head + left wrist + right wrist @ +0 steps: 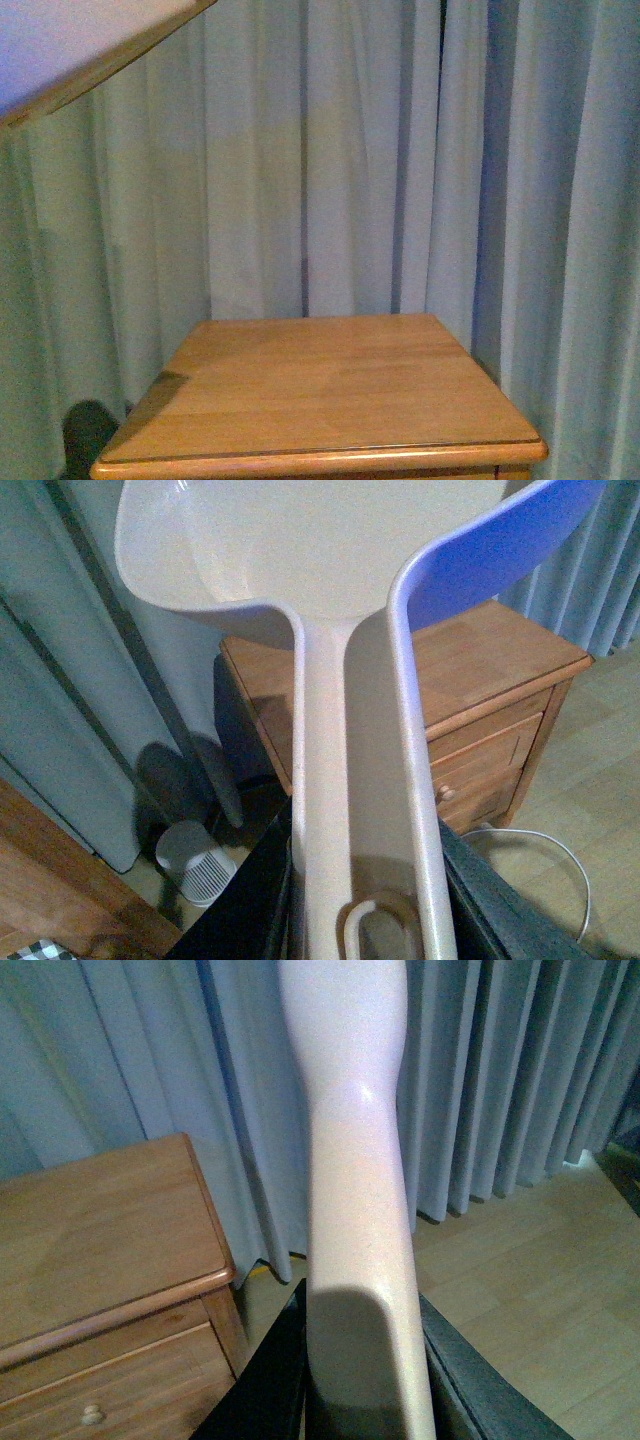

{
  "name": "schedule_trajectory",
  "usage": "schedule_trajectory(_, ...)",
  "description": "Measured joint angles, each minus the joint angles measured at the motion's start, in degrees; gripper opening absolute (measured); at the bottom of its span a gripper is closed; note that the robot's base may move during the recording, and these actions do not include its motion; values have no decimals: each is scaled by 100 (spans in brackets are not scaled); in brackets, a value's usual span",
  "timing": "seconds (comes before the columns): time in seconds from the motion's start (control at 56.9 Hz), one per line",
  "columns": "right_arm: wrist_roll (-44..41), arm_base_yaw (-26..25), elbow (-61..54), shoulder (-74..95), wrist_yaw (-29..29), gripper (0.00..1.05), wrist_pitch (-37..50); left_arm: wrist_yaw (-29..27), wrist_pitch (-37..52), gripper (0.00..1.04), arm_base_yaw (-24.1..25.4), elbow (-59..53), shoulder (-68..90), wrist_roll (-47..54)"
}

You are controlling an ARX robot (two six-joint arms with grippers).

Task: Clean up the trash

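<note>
My left gripper is shut on the long handle of the pinkish-beige dustpan, whose scoop is raised above the wooden nightstand; the scoop looks bare inside. My right gripper is shut on the pale handle of the brush, which stands up before the curtains; its bristles are out of view. In the front view a corner of the dustpan shows at the upper left, above the nightstand top. The trash is out of view in every frame.
Grey-blue curtains hang close behind and beside the nightstand. A small white ribbed appliance stands on the floor by the curtain. A white cable loops on the wooden floor. The nightstand has a drawer with a knob.
</note>
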Motion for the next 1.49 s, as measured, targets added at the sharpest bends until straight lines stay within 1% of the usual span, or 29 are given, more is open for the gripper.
schedule_trajectory(0.668,13,-11,11,-4,46,21,0,42,0,28,-35,0,0,-2)
schedule_trajectory(0.967,24,-4,26,35,-4,21,-7,-68,-4,28,-2,-44,-4,-31)
schedule_trajectory(1.494,28,-11,31,20,24,21,-7,-39,-7,28,-20,-55,-9,-37)
